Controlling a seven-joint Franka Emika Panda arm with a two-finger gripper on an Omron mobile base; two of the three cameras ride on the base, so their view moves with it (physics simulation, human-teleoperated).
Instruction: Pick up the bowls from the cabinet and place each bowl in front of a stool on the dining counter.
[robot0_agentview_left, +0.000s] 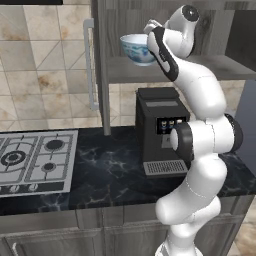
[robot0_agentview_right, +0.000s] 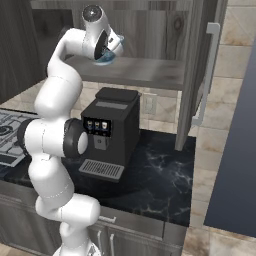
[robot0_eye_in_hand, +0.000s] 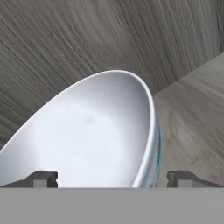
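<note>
**Bowl at cabinet shelf, pincer spread around rim**

Deep white bowl (robot0_agentview_left: 138, 49) with blue floral pattern sitting on grey shelf (robot0_agentview_right: 145, 71) of wood-grain cabinet (robot0_agentview_left: 120, 20), right under the pincer (robot0_eye_in_hand: 112, 178); inside of bowl plain white and bare, nothing in it; thin blue-green line showing down the outer wall in hand view. Fingertips (robot0_eye_in_hand: 41, 179) wide apart, one over the bowl's hollow, the other outside the wall, with the rim between them; no contact visible, so spread and not pinching anything. Cannot tell whether bowl rests flat on shelf or is tipped; appears upright in left base view, mostly hidden behind the hand in right base view (robot0_agentview_right: 107, 56). Wood-grain back wall of cabinet just beyond the pincer; shelf surface running off to one side of it.

Arm (robot0_agentview_left: 200, 150) rising from base, folded at a dark elbow joint, then reaching up and forward into the cabinet opening; wrist bent over so hand points down toward shelf level. Well below the pincer, black coffee machine (robot0_agentview_left: 160, 131) on black marble counter (robot0_agentview_left: 110, 170); gas hob (robot0_agentview_left: 35, 160) farther off along the same counter. Open cabinet door (robot0_agentview_right: 200, 75) with silver handle hanging beside the shelf, away from the pincer.
</note>
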